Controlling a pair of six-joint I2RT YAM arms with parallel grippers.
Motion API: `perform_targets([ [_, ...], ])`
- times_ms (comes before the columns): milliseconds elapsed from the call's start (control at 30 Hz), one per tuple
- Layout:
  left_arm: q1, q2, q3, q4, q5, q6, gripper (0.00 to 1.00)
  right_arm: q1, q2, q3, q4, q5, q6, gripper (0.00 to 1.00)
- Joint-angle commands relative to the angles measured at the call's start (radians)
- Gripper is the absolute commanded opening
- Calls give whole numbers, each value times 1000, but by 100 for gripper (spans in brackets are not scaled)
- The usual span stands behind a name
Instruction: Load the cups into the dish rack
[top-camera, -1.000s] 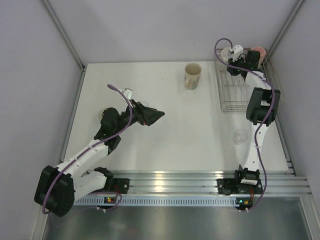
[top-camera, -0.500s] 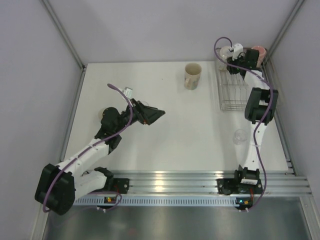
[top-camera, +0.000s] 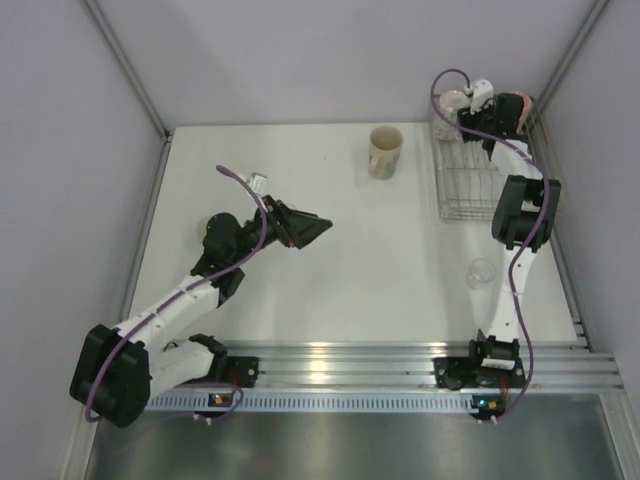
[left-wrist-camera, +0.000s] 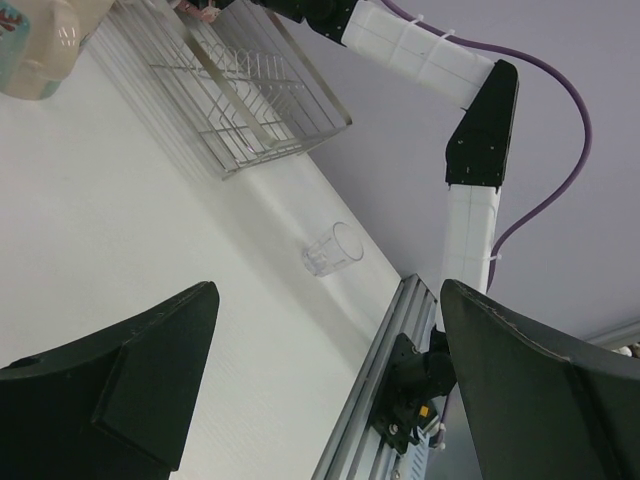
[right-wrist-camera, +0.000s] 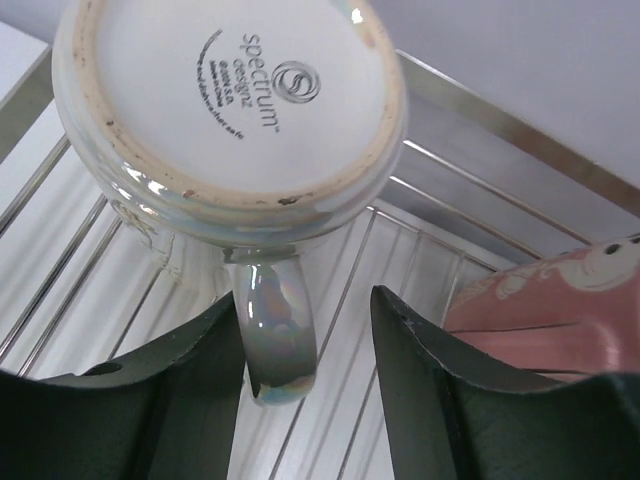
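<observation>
– Release of the pale mug (right-wrist-camera: 230, 100) is judged to be the step in hand. How is it to be done well?

– The mug is seen upside down on the bars at the far end of the dish rack (top-camera: 465, 195). The fingers of the right gripper (right-wrist-camera: 308, 305) are parted on either side of its handle (right-wrist-camera: 275, 345). A gap is visible beside the handle, so nothing is pinched. It is advised that the fingers be spread fully and the gripper be drawn straight back along the handle. Sideways motion should be avoided, so that the mug is not tipped against the pinkish-red mug (right-wrist-camera: 540, 295) just beside it.

– What is held by the containers?

– Two mugs are counted in the rack, both at its far end; in the near part only bars are seen. The cream mug (top-camera: 385, 152) stands upright on the table (top-camera: 300, 310), near the rack, and its contents cannot be told. A clear glass (left-wrist-camera: 335, 250) is seen on the table by the rack's near end, apparently with nothing inside. The left gripper (left-wrist-camera: 328, 288) hovers wide open over the table, well apart from all of them, and nothing is held in it.
</observation>
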Motion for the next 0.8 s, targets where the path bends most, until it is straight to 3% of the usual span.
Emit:
perform_targets([
  [0,-7,-9,35,72,15,-2,98,-6,-123,-24,108,34,13,52],
  [433,-28,-4,38,72,0,1,98,-26,-126,-33,139,158,20,51],
  [767,-50,2,34,83,-9,0,98,-34,-147,-47,154,152,63,51],
])
